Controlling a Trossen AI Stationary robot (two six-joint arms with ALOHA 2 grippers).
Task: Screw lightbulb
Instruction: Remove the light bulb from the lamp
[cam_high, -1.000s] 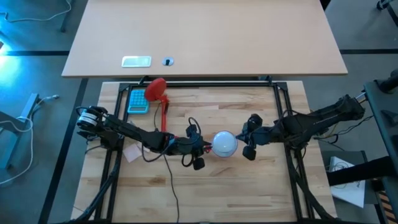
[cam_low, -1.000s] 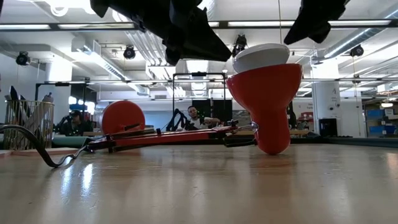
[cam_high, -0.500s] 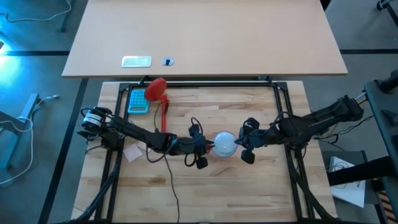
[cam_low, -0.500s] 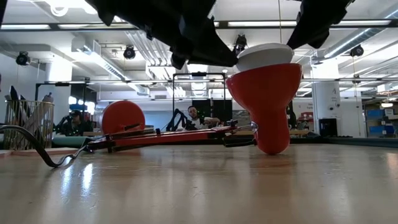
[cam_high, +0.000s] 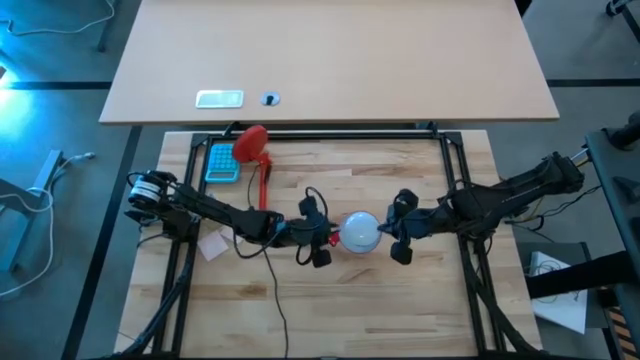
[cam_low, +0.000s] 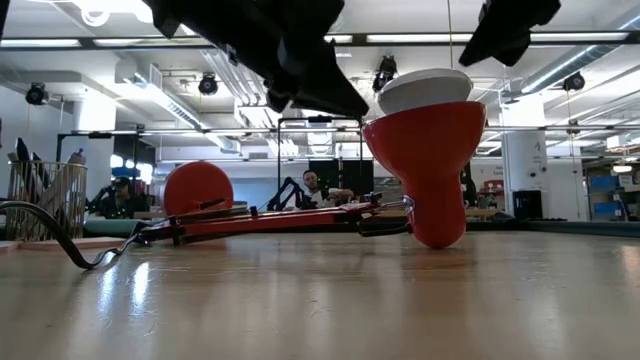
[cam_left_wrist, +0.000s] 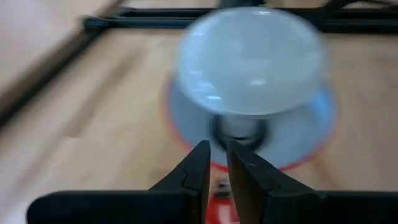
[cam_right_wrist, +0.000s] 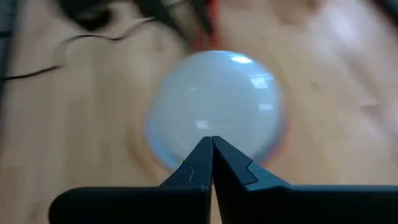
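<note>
Both jaws backed off a bit vs a moment ago: left jaws (cam_high: 316, 247) and right jaws (cam_high: 397, 232) now sit just beside the lightbulb (cam_high: 359, 231), one on each side, near desk (cam_high: 400, 320) center. Left jaws nearly shut w/ a thin slit, holding nothing; right jaws pressed together, also empty. Lightbulb sits upright in the red lamp shade (cam_low: 427, 160), base down in the socket, shade mouth facing up. Lamp's red arm (cam_high: 264, 185) runs toward the desk's far left corner, ending at round red base (cam_high: 250, 144).
</note>
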